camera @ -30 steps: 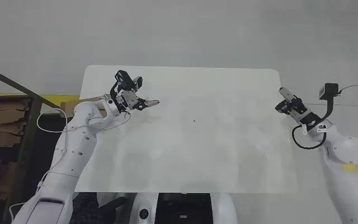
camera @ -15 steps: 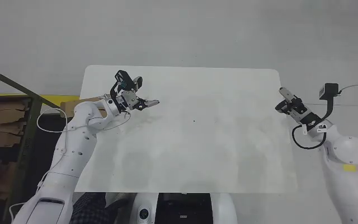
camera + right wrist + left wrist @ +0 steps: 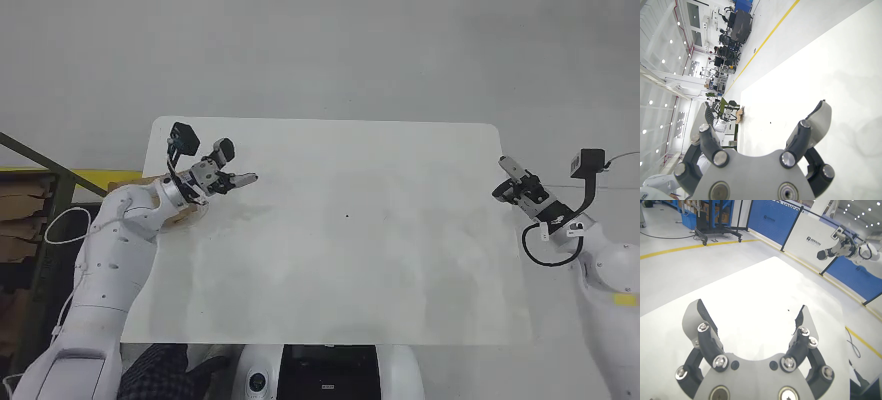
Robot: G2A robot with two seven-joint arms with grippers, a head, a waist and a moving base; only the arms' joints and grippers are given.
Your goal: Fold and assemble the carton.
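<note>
While its two fingers stand spread wide with nothing between them, the left gripper [image 3: 751, 306] hangs over the white table [image 3: 350, 290], near the far corner on its own arm's side. Ahead of its fingertips the bare tabletop runs unbroken to the opposite edge, marked by one small dark speck [image 3: 347, 214] about midway. Behind the gripper, back by its arm at the table edge closest to it, a flat brown piece of carton [image 3: 739, 114] pokes past the rim, partly hidden by the arm. Whether it rests on the table cannot be told. Well apart, across the whole tabletop, the right gripper [image 3: 763, 106] sits at the opposite edge, fingers likewise spread and holding nothing, pointing inward over the surface. Beyond the carton, off the table, flattened cardboard sheets [image 3: 20, 205] lie stacked.
</note>
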